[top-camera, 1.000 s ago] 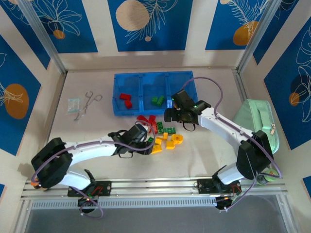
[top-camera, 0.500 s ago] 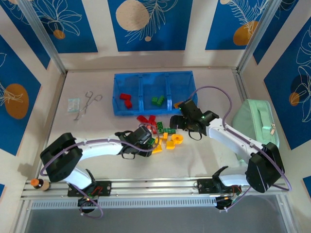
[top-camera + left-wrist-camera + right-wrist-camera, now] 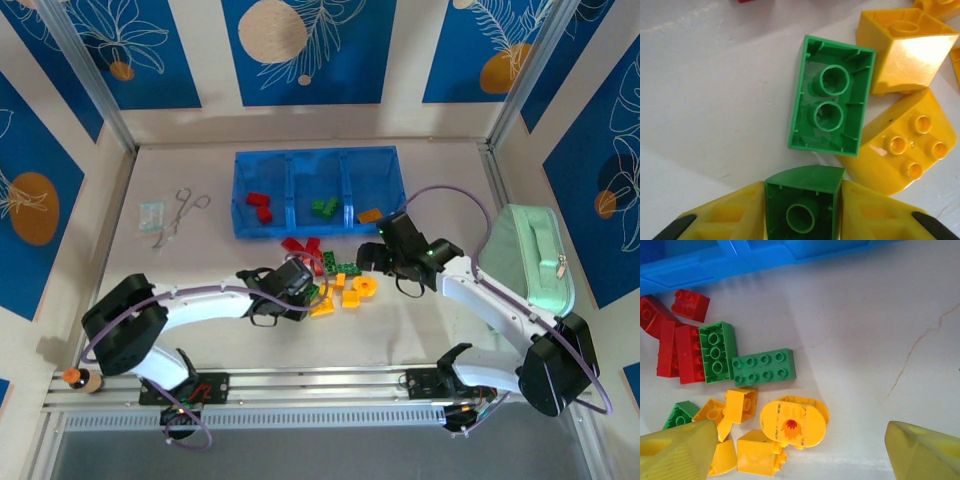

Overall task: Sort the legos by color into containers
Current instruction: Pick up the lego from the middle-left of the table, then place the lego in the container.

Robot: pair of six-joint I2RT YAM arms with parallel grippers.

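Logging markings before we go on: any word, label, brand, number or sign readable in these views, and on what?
None can be read.
The rounded yellow brick bears a red-and-orange printed emblem: a picture, no letters.
The small packet at the table's left is too small to tell.

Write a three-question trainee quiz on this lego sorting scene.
1. True or false: the left end effector is shut on a green brick.
2. In the middle compartment of the tray, the bricks are: A red, B green, C orange.
3. Which end effector stands open over the pile?

Key: 1 true. 2 B. 3 the right end effector.
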